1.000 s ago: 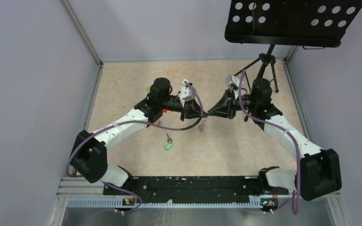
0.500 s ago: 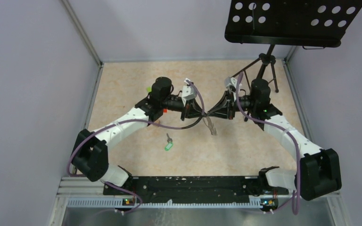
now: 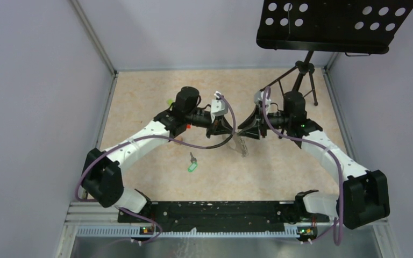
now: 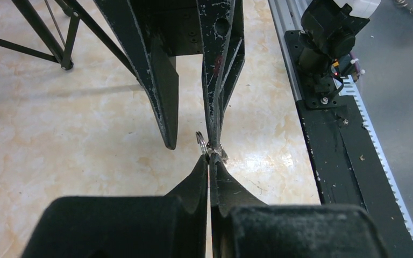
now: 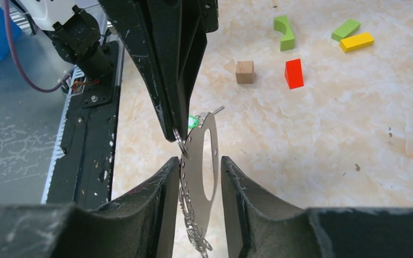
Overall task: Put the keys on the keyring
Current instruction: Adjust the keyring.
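Right end effector (image 5: 199, 160) has opened; keyring (image 5: 193, 177) hangs long-axis downward.

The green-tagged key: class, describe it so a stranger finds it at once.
Look at the beige table, near the left arm's purple cable. A silver key lies there alone; its bright green tag sets it apart from the metal bunch hanging between the arms.

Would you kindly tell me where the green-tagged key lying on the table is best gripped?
Probably by the green tag, from straight above. The key lies flat on the table, and the tag looks the bulkier part, so a pinch across its narrow sides should hold.
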